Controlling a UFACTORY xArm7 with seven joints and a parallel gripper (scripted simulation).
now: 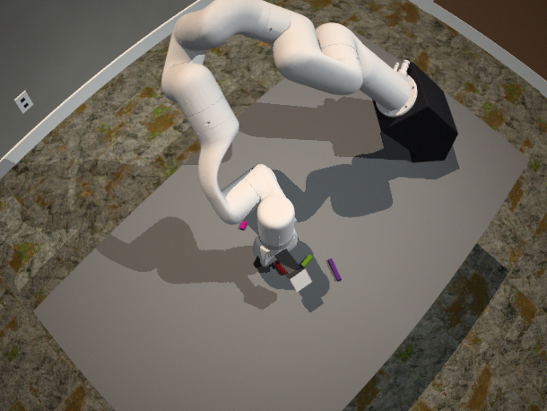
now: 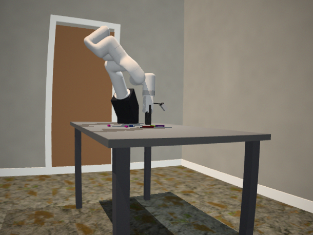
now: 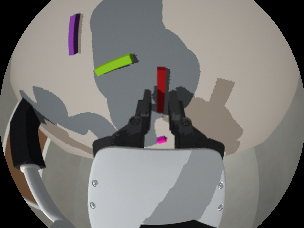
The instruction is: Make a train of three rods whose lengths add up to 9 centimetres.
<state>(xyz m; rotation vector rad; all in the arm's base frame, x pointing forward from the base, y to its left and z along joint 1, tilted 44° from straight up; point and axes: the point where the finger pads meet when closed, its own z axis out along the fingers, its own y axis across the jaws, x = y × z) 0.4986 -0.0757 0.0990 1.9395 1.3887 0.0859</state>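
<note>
Gripper [image 1: 267, 266] [image 2: 148, 123] [image 3: 160, 98] part-open, nothing held, low over red rod [image 1: 280, 268] [image 2: 148, 126] [image 3: 161, 82], lime rod [image 1: 307, 260] [image 2: 154, 126] [image 3: 115, 65] near, purple rod [image 1: 334, 269] [image 2: 160, 125] [image 3: 74, 34] toward counter's [image 1: 224, 359] [image 2: 190, 142] [image 3: 250, 65] lower-right edge, top view

1 brown door [image 2: 82, 95] stands in the grey wall [image 2: 151, 38].

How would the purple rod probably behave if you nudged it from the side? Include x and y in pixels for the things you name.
The purple rod [image 1: 334, 269] [image 2: 159, 125] [image 3: 74, 34] would likely slide or swivel rather than roll, since its sides look flat. It probably wouldn't topple, as it lies lengthwise on the table [image 1: 224, 350] [image 2: 190, 137]. Its straight, blocky shape suggests it's stiff.
</note>
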